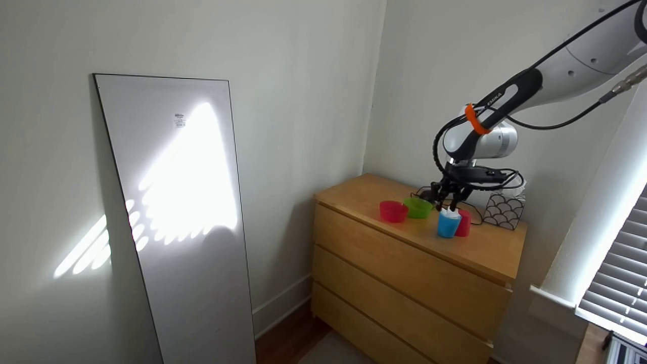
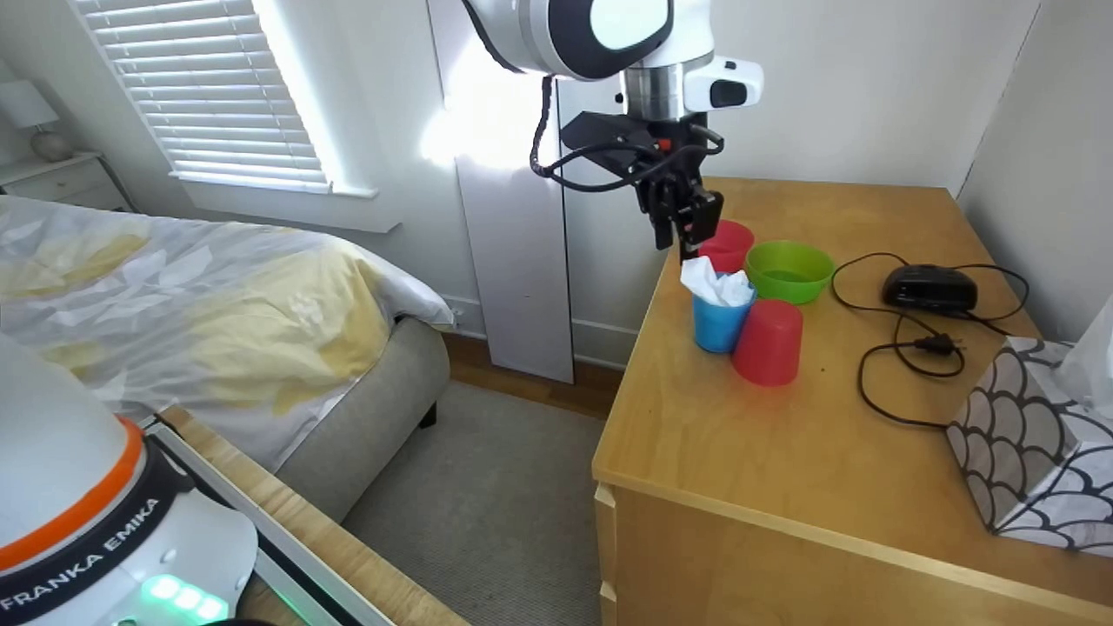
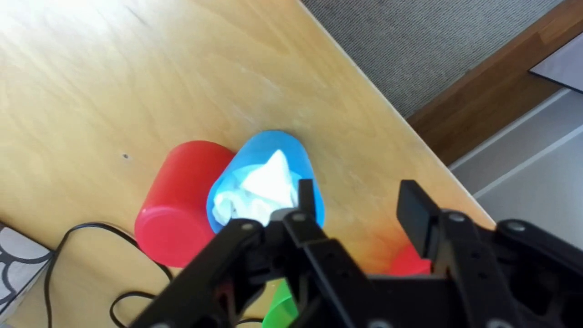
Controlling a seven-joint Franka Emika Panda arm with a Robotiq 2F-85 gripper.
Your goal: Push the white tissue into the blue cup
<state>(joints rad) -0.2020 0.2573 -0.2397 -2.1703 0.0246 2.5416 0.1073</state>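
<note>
One blue cup (image 2: pixel 718 327), white tissue (image 2: pixel 725 289) protruding, end effector (image 3: pixel 359 199) — just above

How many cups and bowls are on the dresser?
4: the blue cup, white tissue poking from its top; the red cup, upturned, beside it; the green bowl near both cups; the red bowl alongside the green one. Another under the red cup would be hidden.

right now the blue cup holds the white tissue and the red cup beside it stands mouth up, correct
Not quite: the red cup beside the blue cup stands mouth down, its base up in the wrist view. The blue cup does hold the white tissue.
</note>
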